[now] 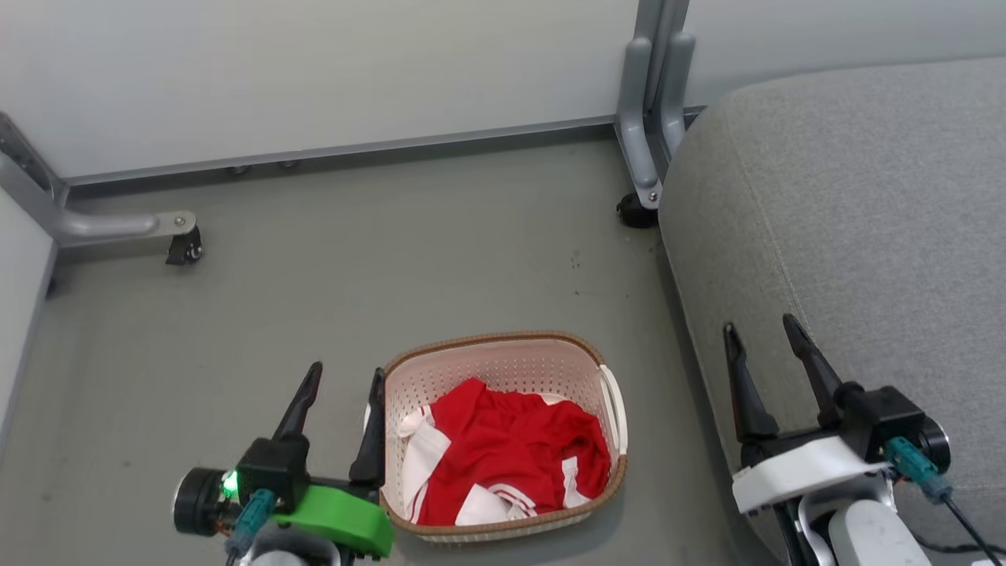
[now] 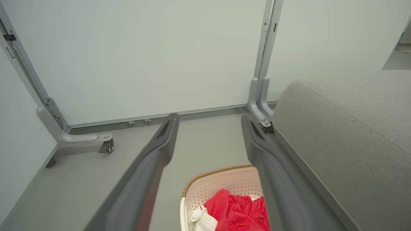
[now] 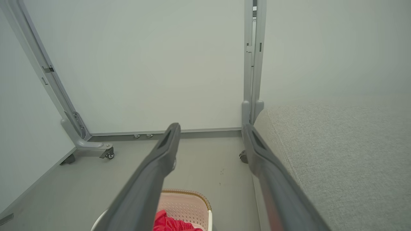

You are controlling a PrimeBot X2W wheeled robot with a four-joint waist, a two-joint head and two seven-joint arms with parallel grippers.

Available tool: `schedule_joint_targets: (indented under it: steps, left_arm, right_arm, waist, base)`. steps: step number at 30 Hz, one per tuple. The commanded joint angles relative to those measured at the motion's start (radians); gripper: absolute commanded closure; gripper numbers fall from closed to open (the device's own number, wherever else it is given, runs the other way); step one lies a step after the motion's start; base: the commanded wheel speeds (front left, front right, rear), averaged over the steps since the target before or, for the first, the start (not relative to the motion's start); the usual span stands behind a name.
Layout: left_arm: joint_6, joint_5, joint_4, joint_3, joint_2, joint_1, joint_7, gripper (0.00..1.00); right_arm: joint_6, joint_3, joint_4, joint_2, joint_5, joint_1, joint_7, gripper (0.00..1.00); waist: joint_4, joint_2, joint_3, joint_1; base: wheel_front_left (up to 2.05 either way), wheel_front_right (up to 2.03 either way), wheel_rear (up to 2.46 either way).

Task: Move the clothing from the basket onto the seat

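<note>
From the head view, we have the basket [image 1: 503,339] sitting on the grey floor [image 1: 354,259], near centre, and the clothing [image 1: 511,456] is bunched inside it, red with white panels and stripe trim, piled toward the near side. The seat [image 1: 849,220] fills the right, its rounded edge just beside the basket with a strip of floor between them. The left gripper [image 1: 348,369] hangs at the near left, fingers spread wide and holding nothing. Its inner finger lines up with the basket's left wall, and we cannot tell whether it touches. The right gripper [image 1: 759,324] is at the near right over the seat's front edge, fingers wide apart too, nothing between them. At the far side, pale wall panels [image 1: 314,71] meet the floor, with a grey frame leg [image 1: 651,118] by the seat's far corner and a caster [image 1: 185,250] at far left. Over to the left wrist view: the left gripper [image 2: 210,117] shows both dark fingers splayed, and beyond them we see the basket [image 2: 224,179] low down with the clothing [image 2: 234,208] in it, and the seat [image 2: 346,138] to the right. Now the right wrist view: the right gripper [image 3: 211,126] is splayed and empty as well, with the basket [image 3: 189,202] and a patch of the clothing [image 3: 167,223] at the near edge and the seat [image 3: 337,154] alongside on the right.
</note>
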Motion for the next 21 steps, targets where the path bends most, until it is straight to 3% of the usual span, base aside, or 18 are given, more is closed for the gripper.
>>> schedule_joint_targets:
  steps: [1,10,11,15,21]
  left_arm:
    - [-0.012,0.01,0.013,-0.008,0.006,-0.046,-0.001,0.0]
    - [-0.053,0.147,0.164,-0.125,0.036,-0.278,0.0,0.0]
    - [-0.061,0.197,0.251,-0.189,0.06,-0.38,0.0,0.0]
    - [-0.068,0.248,0.399,-0.279,0.094,-0.527,0.0,0.0]
    - [-0.072,0.224,0.683,-0.434,0.114,-0.755,0.017,0.0]
  right_arm:
    - [0.0,-0.004,-0.01,-0.004,-0.009,-0.036,-0.003,0.0]
    - [0.0,-0.022,-0.071,-0.02,-0.019,-0.189,-0.003,0.0]
    - [0.0,-0.032,-0.093,-0.026,-0.024,-0.24,-0.003,0.0]
    - [0.0,-0.051,-0.119,-0.026,-0.028,-0.294,-0.003,0.0]
    - [0.0,-0.047,-0.158,-0.01,-0.026,-0.349,-0.003,0.0]
  waist:
    - [-0.009,0.0,0.105,0.0]
    - [-0.037,0.0,0.368,0.0]
    - [-0.06,0.0,0.456,0.0]
    - [-0.092,0.0,0.556,0.0]
    - [-0.159,0.0,0.691,0.0]
  base:
    - [0.0,0.0,0.0]
    - [0.0,0.0,0.0]
    - [0.0,0.0,0.0]
    - [0.0,0.0,0.0]
    - [0.0,0.0,0.0]
